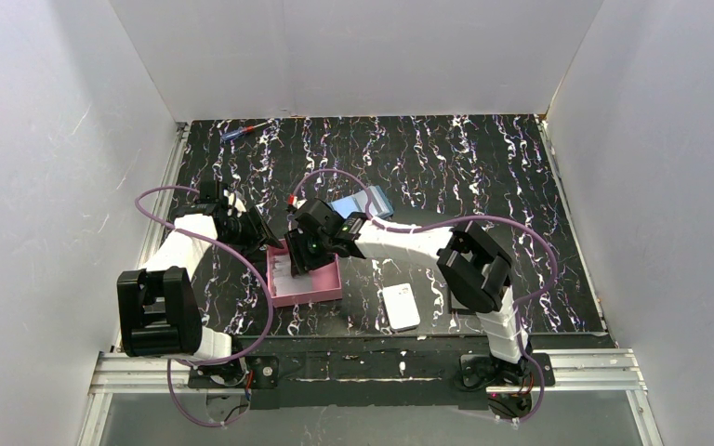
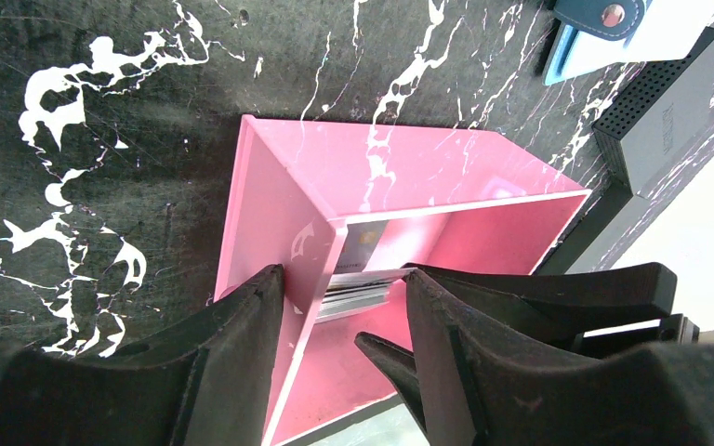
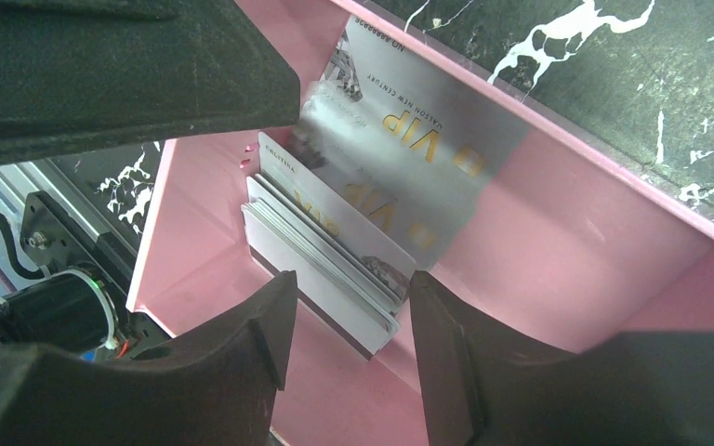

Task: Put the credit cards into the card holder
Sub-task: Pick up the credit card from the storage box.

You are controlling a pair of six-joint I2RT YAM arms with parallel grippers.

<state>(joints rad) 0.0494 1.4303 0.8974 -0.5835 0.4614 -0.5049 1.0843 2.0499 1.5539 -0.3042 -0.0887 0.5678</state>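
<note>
The credit cards [image 3: 335, 265] stand as a leaning stack inside the pink tray [image 3: 558, 279], and a silver VIP card [image 3: 428, 177] rests against its wall. My right gripper [image 3: 349, 288] is open, with a finger on each side of the stack; in the top view it is over the tray [image 1: 299, 255]. My left gripper [image 2: 342, 277] is open and straddles the tray's wall [image 2: 279, 223]: one finger is outside, the other inside against the cards' edges [image 2: 358, 290]. The teal-blue card holder [image 1: 363, 202] lies beyond the tray, and its corner shows in the left wrist view [image 2: 604, 14].
A white rounded block [image 1: 401, 307] lies near the front edge, right of the tray [image 1: 321, 286]. A flat black rectangle [image 2: 669, 125] lies beside the card holder. A small pen-like tool [image 1: 242, 131] lies at the back left. White walls enclose the table.
</note>
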